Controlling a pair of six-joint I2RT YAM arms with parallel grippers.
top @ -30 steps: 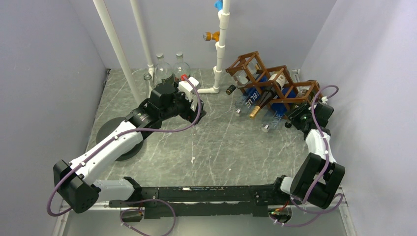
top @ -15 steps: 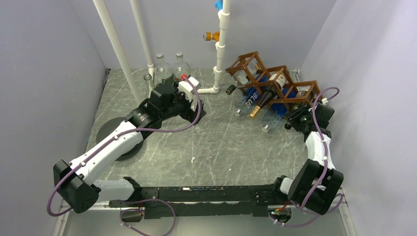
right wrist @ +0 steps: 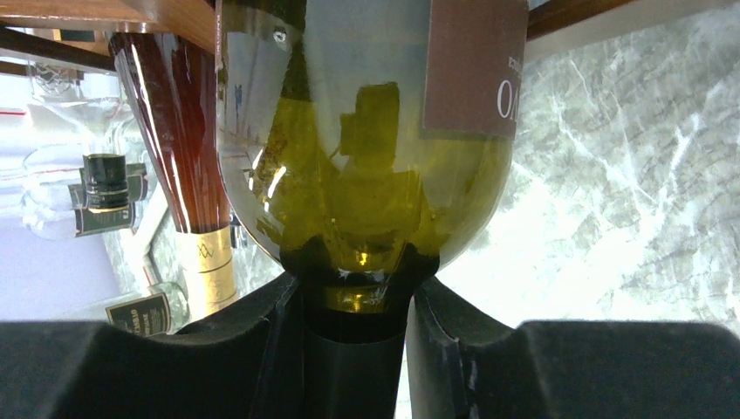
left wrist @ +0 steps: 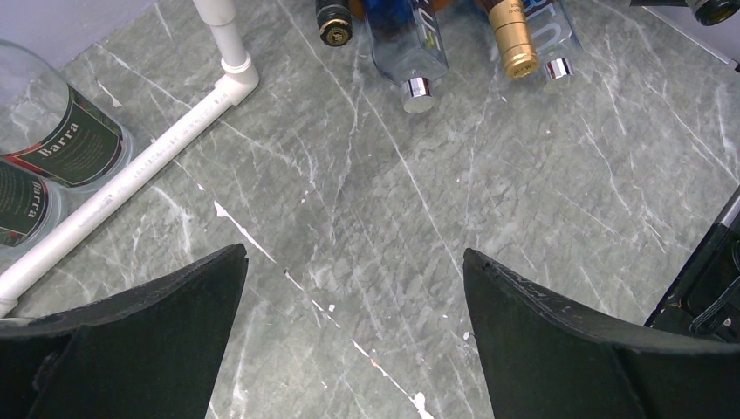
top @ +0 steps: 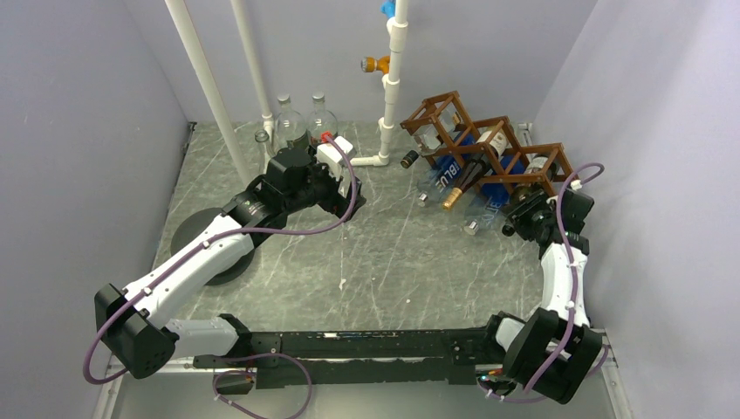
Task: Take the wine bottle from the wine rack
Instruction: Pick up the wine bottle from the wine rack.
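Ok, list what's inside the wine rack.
Bottles lie in the wine rack, necks out: a gold-foiled bottle, a blue-labelled bottle. The right gripper clamps the green bottle by its neck. Slats hide their far ends.

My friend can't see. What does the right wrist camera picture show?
The right gripper is shut on the neck of a greenish wine bottle with a dark red label. Brown wine rack slats show above, another bottle beside it.

Glossy, smooth olive-green glass wine bottle (right wrist: pixel 349 157) with a matt paper label (right wrist: pixel 476 70); brown wooden wine rack (right wrist: pixel 166 10); grey marbled, matt table (left wrist: pixel 393 227).
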